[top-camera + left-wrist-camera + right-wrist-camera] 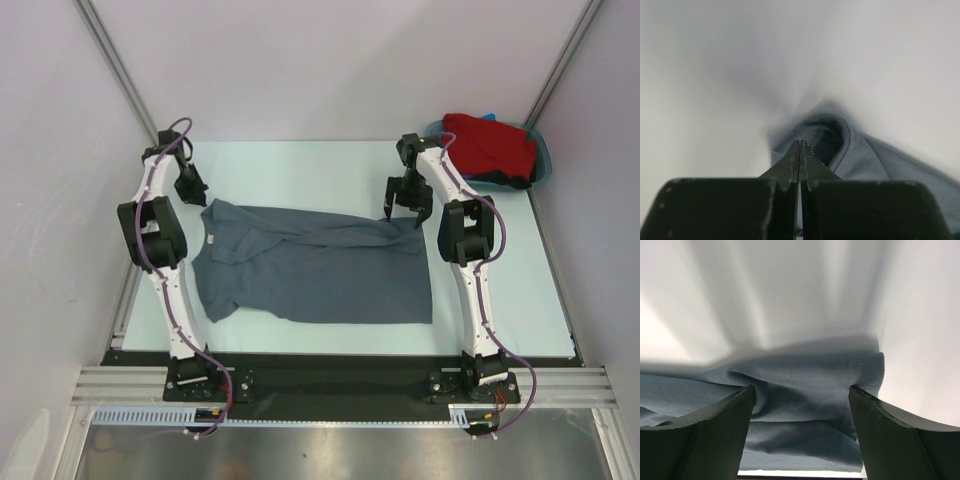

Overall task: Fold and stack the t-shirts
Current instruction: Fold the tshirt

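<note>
The dark slate-grey t-shirt [310, 265] lies partly folded on the table, collar to the left. My left gripper [190, 187] is shut and empty, just above and left of the collar; in the left wrist view its closed tips [800, 143] point at the collar [840, 142]. My right gripper [405, 208] is open over the shirt's far right corner. In the right wrist view the two fingers [740, 405] stand either side of the hem fold [810, 385], gripper midpoint [800, 390]. The red t-shirt [488, 145] lies bunched in the tub.
The teal tub [543, 160] sits at the back right corner, with dark cloth under the red shirt. White walls close in the table [300, 170] on three sides. The arm bases stand at the near edge.
</note>
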`<action>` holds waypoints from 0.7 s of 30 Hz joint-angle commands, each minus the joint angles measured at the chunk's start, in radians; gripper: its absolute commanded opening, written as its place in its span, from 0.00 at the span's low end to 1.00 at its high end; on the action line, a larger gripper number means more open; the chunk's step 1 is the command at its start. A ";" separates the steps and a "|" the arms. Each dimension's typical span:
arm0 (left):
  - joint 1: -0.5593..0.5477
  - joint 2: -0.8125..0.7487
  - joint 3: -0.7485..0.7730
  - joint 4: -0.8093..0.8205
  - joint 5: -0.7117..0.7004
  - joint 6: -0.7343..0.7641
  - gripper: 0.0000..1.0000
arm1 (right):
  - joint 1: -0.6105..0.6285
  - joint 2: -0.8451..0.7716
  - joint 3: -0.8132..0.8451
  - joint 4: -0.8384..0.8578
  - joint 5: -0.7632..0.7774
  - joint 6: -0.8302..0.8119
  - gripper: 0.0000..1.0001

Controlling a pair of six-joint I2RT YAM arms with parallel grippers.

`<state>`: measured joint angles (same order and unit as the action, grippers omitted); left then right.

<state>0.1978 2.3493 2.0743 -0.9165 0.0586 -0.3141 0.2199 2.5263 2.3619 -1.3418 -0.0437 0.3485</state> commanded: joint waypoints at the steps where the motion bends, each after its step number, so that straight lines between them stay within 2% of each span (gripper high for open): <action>1: 0.028 -0.002 0.055 0.028 0.040 -0.016 0.00 | -0.007 -0.092 0.008 -0.011 0.039 0.020 0.82; 4: 0.028 -0.008 0.052 0.027 0.055 -0.019 0.05 | -0.007 -0.116 0.025 -0.011 0.085 0.027 0.76; 6: 0.029 -0.025 0.040 0.031 0.073 -0.019 0.13 | -0.008 -0.133 0.025 -0.013 0.122 0.033 0.75; 8: 0.029 -0.047 0.015 0.037 0.090 -0.017 0.28 | -0.013 -0.153 0.027 -0.025 0.146 0.046 0.75; 11: 0.031 -0.114 -0.016 0.041 0.104 -0.023 0.37 | -0.013 -0.205 0.004 -0.042 0.169 0.055 0.77; 13: 0.029 -0.172 -0.063 0.073 0.177 -0.036 0.47 | -0.017 -0.240 -0.065 -0.019 0.136 0.053 0.77; 16: 0.009 -0.243 -0.130 0.102 0.251 -0.062 0.75 | -0.040 -0.282 -0.124 0.030 -0.059 0.067 0.70; 17: -0.003 -0.254 -0.140 0.100 0.250 -0.057 1.00 | -0.043 -0.281 -0.136 0.036 -0.138 0.070 0.69; 21: -0.058 -0.283 -0.186 0.116 0.279 -0.072 1.00 | -0.021 -0.253 -0.112 0.018 -0.191 0.069 0.71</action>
<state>0.1905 2.1418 1.9121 -0.8455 0.2615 -0.3668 0.1833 2.2799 2.2440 -1.3231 -0.1200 0.4049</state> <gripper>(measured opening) 0.996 0.708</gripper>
